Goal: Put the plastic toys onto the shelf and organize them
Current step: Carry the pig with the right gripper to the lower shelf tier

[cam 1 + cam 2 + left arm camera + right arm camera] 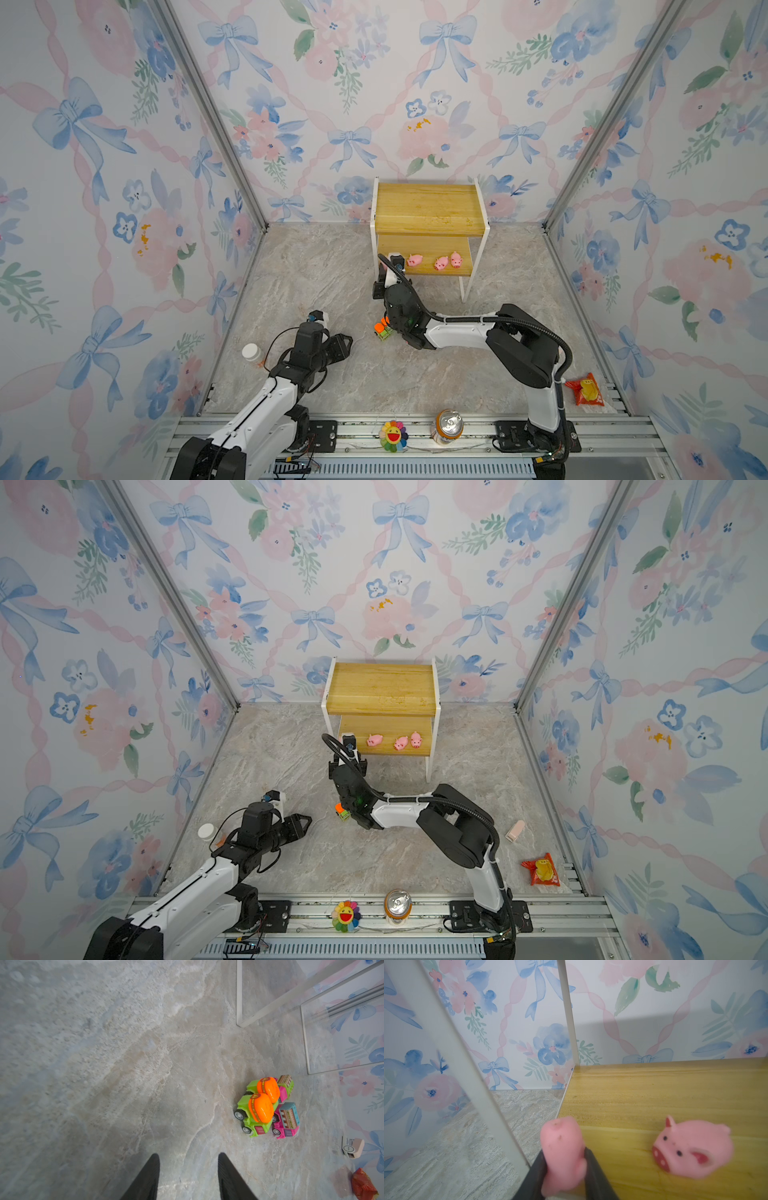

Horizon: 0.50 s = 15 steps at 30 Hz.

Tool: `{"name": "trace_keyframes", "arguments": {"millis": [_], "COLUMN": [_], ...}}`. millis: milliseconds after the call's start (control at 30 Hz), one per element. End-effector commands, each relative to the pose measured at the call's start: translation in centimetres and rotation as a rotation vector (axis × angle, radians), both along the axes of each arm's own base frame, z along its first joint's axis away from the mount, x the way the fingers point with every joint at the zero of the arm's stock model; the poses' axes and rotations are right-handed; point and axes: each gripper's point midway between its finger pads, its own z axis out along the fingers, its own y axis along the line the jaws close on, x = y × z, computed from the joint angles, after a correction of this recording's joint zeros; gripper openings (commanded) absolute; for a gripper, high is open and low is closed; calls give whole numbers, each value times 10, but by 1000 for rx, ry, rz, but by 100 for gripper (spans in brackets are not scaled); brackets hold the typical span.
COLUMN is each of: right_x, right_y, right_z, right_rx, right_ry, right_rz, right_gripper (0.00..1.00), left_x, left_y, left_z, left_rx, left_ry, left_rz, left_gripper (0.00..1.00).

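Pink pig (560, 1138) is pinched by the right gripper (564, 1156) at the left front corner of the shelf (430, 208) lower board (654, 1093); left gripper (188, 1157) fingers are spread above the floor (104, 1064) near four trucks (267, 1105)

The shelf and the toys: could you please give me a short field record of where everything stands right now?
Shelf: two yellow boards, white frame
Top board: no toys on it
Lower board: three pigs lying in a row
Fourth pig: pinched in the right jaws by the lower board's front corner
Trucks: all four bunched on the floor, off the shelf
Left jaws: open, holding nothing, above the floor near the trucks
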Motion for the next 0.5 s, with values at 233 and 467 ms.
{"name": "trace_keyframes", "arguments": {"millis": [233, 467], "right_x": [-5, 0], "right_y": [-12, -35], "right_z": [2, 0], "right_rx": [16, 55], "right_ry": [45, 160], "right_rz": [-25, -54], "right_gripper": [32, 32], "left_x": [3, 2], "left_y": [-3, -4], "left_z": [3, 3], "left_rx": [11, 11], "left_ry": [-19, -19], "left_rz": [-24, -28], "left_gripper": [47, 47]}}
